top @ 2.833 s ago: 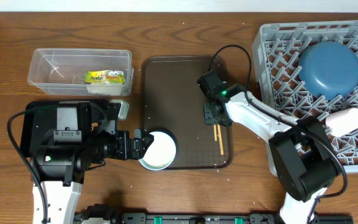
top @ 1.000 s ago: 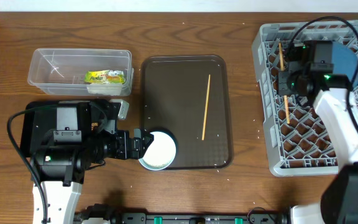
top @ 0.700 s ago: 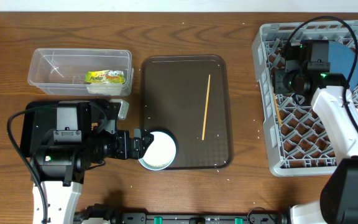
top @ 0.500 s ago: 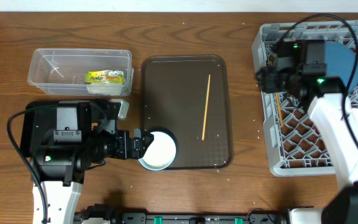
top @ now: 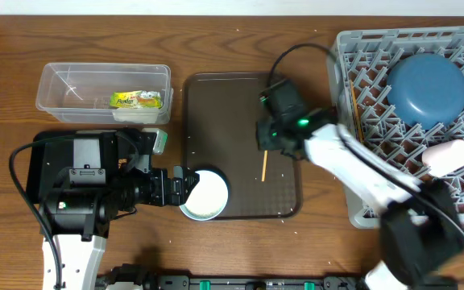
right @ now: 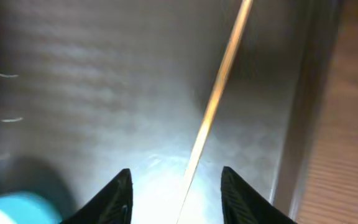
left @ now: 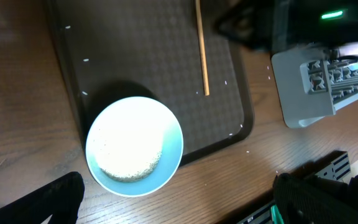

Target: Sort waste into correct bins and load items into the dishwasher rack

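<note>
Chopstick: lies lengthwise on the right half of the brown serving tray; its upper end is hidden under the right arm.
Right gripper: fingers spread, 1 on each side of the chopstick, no contact seen.
Bowl: on the tray's near-left corner, well apart from the chopstick.
Left gripper: spread wide, bowl just ahead, holding nothing.
Rack: right of the tray; holds the 2nd chopstick and the blue plate.

Overhead looks straight down on the wooden table; both closer wrist cameras, seemingly facing down, share the dark brown tray.
</note>
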Motion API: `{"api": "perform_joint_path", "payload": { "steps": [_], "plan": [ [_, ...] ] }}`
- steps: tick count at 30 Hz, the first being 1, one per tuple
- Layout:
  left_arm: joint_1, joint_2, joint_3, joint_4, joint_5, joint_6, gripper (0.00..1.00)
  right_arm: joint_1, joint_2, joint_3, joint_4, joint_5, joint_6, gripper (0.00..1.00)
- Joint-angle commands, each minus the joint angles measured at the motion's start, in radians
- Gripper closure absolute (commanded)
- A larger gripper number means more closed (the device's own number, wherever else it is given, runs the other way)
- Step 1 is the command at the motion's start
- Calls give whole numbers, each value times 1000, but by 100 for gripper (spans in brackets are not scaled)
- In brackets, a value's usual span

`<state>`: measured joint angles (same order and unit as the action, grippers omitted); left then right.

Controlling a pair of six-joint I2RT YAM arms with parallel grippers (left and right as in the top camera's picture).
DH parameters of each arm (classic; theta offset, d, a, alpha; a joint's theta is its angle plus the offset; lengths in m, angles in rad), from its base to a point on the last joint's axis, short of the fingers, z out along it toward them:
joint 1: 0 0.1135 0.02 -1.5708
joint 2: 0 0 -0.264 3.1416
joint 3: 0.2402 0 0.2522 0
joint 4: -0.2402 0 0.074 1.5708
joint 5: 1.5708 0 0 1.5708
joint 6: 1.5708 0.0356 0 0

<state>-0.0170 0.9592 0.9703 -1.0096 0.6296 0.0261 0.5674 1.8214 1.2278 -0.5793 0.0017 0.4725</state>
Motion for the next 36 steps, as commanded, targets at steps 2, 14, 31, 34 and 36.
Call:
{"api": "perform_joint_path", "payload": {
  "steps": [2,14,31,34,36],
  "plan": [
    [-2,-6,1,-4,13,6,2,-11,110,0,16,74,163,65],
    [-2,-6,1,3,13,6,2,-34,142,1,41,60,158,99],
    [-2,-6,1,2,13,6,2,-391,-353,25,-67,35,-252,99],
    [-2,-6,1,7,13,6,2,-508,-385,25,-68,-75,-357,99],
    [-2,-6,1,10,13,6,2,-559,-379,25,-76,-125,-408,99]
  ]
}}
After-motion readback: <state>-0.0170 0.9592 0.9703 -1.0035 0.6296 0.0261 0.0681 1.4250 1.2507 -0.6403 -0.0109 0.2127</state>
